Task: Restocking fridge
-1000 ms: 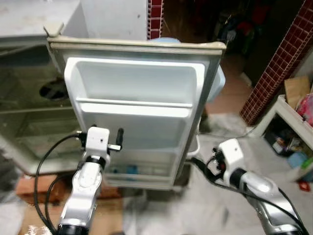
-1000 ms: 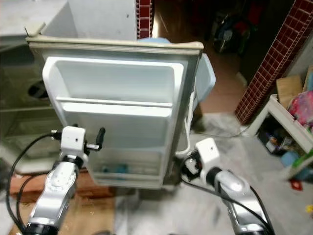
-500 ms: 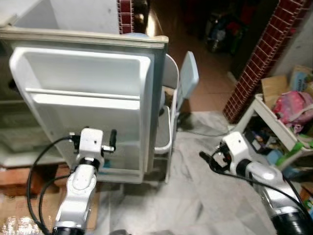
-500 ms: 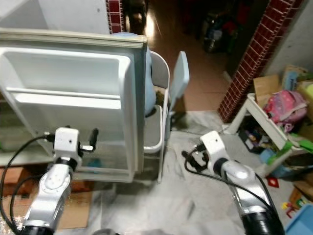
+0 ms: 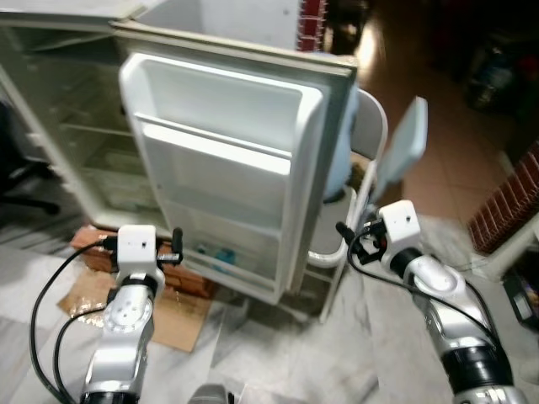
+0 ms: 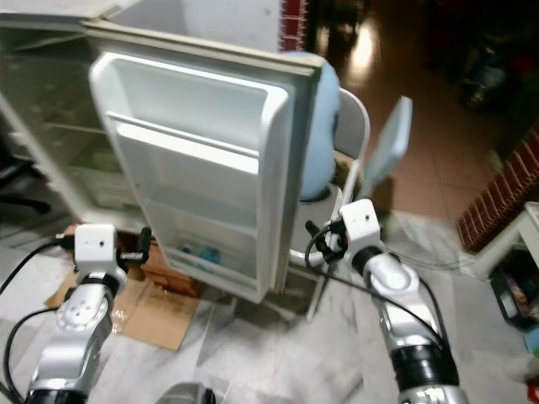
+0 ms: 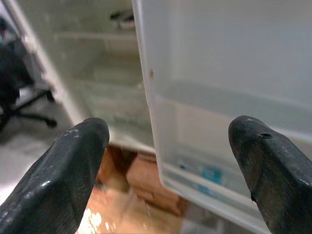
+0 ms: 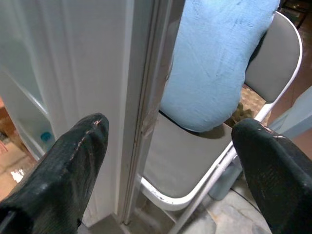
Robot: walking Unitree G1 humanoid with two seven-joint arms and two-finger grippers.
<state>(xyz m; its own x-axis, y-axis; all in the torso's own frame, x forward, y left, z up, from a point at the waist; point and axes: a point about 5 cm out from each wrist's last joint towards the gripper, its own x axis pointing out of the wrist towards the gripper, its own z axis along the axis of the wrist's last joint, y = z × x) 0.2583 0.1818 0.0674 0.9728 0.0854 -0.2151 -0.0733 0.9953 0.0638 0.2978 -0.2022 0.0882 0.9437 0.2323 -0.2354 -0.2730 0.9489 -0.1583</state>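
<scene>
The white fridge stands with its door (image 5: 227, 160) swung wide, showing bare door shelves and a small blue item (image 5: 223, 254) in the lowest door shelf. The fridge interior (image 5: 76, 118) with glass shelves lies to the left. My left gripper (image 7: 168, 126) is open, low in front of the door's hinge-side edge, with nothing between its fingers. My right gripper (image 8: 173, 124) is open too, close to the door's outer edge (image 8: 146, 97), pointing at a chair behind it.
A grey folding chair (image 5: 373, 139) with a light blue cushion (image 8: 214, 63) stands right behind the door, a pale blue folded seat (image 5: 402, 143) beside it. Cardboard (image 5: 181, 307) and bricks (image 5: 88, 240) lie under the fridge. An office chair (image 5: 17, 168) is far left.
The whole picture has swung, so the camera moved: the fridge interior now shows at the left. My right gripper is nearer the door's outer edge. Both grippers stay open and empty.
</scene>
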